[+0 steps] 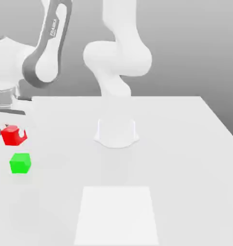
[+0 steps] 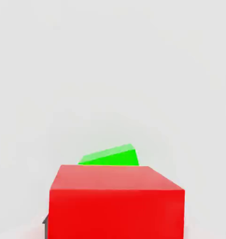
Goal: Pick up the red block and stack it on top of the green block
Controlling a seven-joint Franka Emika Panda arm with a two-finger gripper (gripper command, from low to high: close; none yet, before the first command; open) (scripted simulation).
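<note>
Red block held in hand; green block below.

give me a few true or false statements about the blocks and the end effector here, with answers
1. The red block sits on top of the green block. False: the two blocks are apart in the exterior view, with the red one not yet stacked.
2. The end effector is shut on the red block. True.
3. Both blocks are at the exterior view's left. True.
4. The green block is held off the table. False: it rests on the table.
5. In the hand view the red block hides part of the green block. True.
</note>
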